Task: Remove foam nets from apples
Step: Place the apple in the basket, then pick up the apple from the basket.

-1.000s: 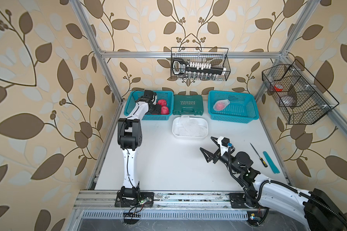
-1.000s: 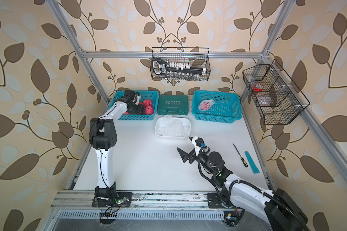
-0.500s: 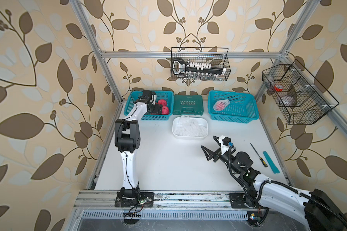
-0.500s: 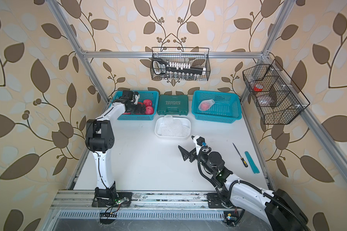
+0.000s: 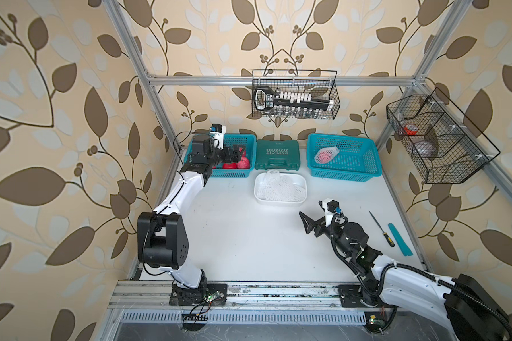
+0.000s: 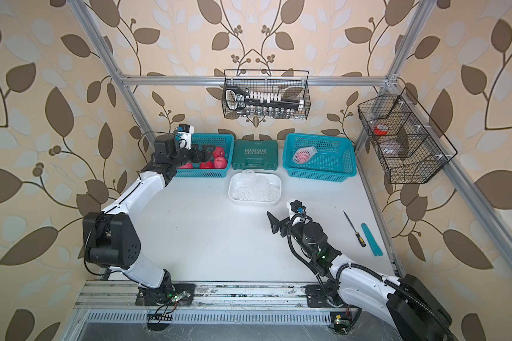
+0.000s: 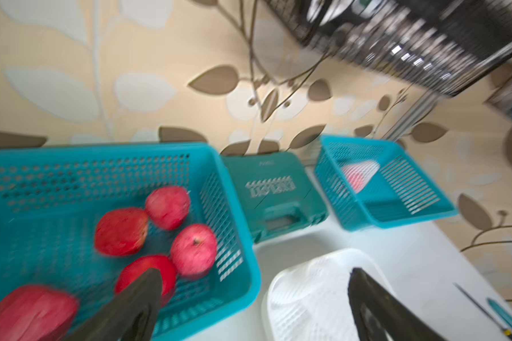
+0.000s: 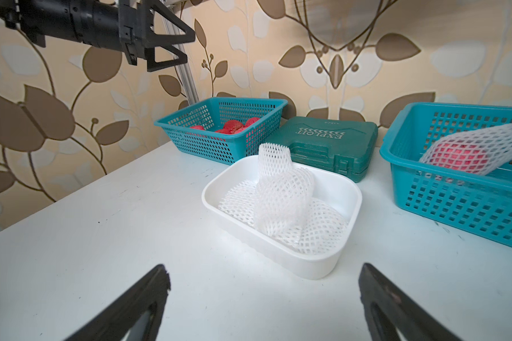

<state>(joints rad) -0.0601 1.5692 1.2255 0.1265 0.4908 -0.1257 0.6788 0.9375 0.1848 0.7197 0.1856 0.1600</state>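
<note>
Several bare red apples (image 7: 193, 249) lie in the left teal basket (image 5: 189, 161); about four of them show in a top view (image 6: 220, 162). My left gripper (image 5: 238, 152) hangs open and empty above this basket's right part, and the wrist view (image 7: 254, 274) is blurred. One apple wrapped in a white foam net (image 5: 325, 155) rests in the right teal basket (image 5: 367, 174), also in the right wrist view (image 8: 467, 153). Limp foam nets (image 8: 281, 203) are piled in the white tub (image 5: 304, 184). My right gripper (image 5: 306, 223) is well above the table in front of the tub, open and empty (image 8: 263, 274).
A dark green tool case (image 5: 277, 155) stands between the two baskets at the back. A small knife (image 5: 380, 226) and a teal sheath (image 5: 399, 239) lie near the table's right edge. Wire baskets hang on the back rail (image 5: 294, 94) and on the right frame (image 5: 438, 138).
The left arm's elbow has swung up and toward the front left, drawing the wrist slightly back over the basket, and its jaws have widened. The right arm has barely moved.
</note>
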